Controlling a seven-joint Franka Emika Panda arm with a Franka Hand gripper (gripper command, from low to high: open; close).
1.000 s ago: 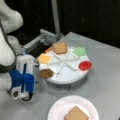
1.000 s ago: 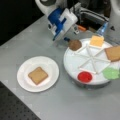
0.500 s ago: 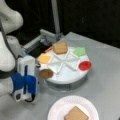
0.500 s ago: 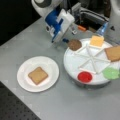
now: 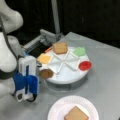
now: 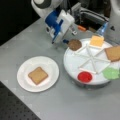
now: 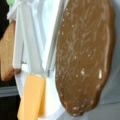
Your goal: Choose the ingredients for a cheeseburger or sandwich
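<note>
Wrist view is filled by the patty [image 7: 85, 57], a dark brown round lying close under the camera in its section of the divided tray [image 7: 51, 37], with the cheese square [image 7: 31, 97] in the next section and a toast square [image 7: 6, 53] beyond a white divider; the fingertips do not show here, but the jaws are spread wide open. In a front view the gripper [image 6: 65, 41] sits at the tray's rim just beside the patty [image 6: 74, 44], which lies toward the view's right of it; nothing stands between them. The other toast square [image 6: 37, 75] already rests on the paper plate [image 6: 51, 66], well apart; lettuce piece [image 6: 111, 73] and red disc [image 6: 85, 76] lie on the tray's far side.
</note>
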